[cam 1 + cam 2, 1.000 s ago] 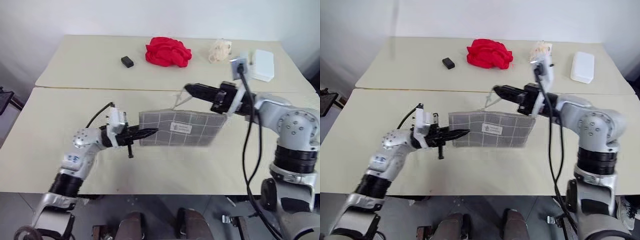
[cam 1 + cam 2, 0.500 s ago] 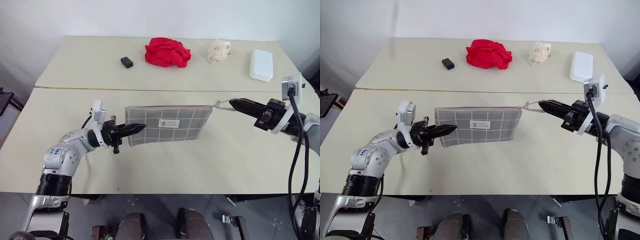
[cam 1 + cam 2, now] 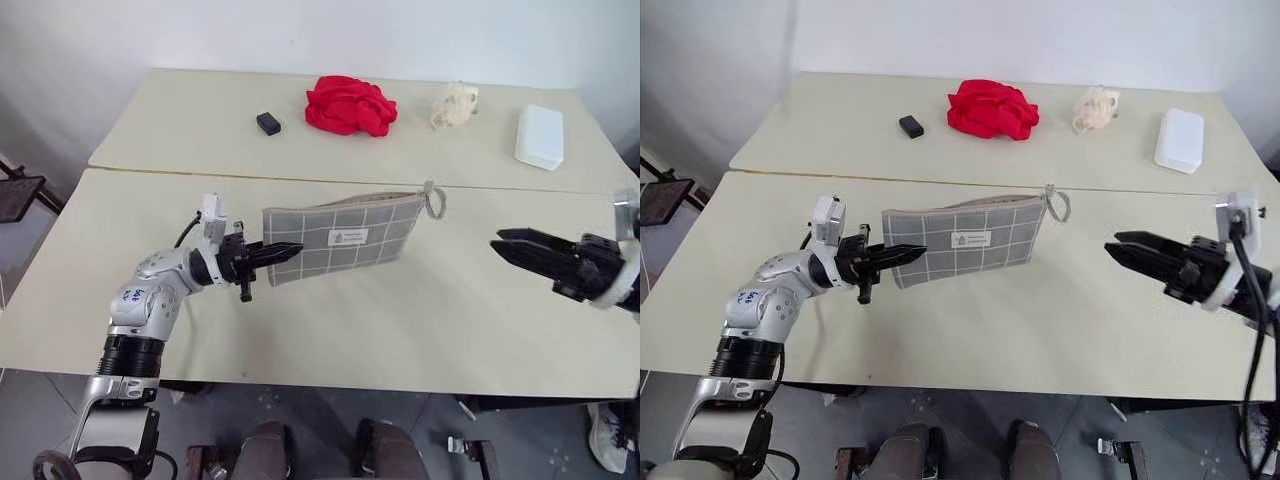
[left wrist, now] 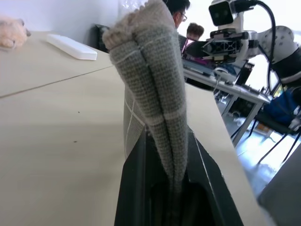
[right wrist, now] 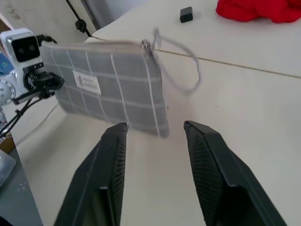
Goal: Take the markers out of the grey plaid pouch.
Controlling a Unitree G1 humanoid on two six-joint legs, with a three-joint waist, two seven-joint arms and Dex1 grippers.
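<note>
The grey plaid pouch (image 3: pixel 345 232) hangs above the near table, held level by its left end. My left gripper (image 3: pixel 288 250) is shut on that end, and in the left wrist view the fabric edge (image 4: pixel 150 61) stands pinched between the black fingers. The pouch's zip end with its cord loop (image 3: pixel 432 200) points toward the right and hangs free. My right gripper (image 3: pixel 508 244) is open and empty, well to the right of the pouch, pointing back at it; its view shows the pouch (image 5: pixel 108 89) beyond the spread fingers. The markers are hidden.
On the far table lie a red cloth (image 3: pixel 350 104), a small black block (image 3: pixel 268 123), a cream crumpled thing (image 3: pixel 455 103) and a white box (image 3: pixel 540 136). A seam (image 3: pixel 300 178) runs between the two tables.
My right gripper has let go of the zip pull, opened and drawn back to the right and down. The pouch now hangs from the left gripper alone. The camera view has shifted.
</note>
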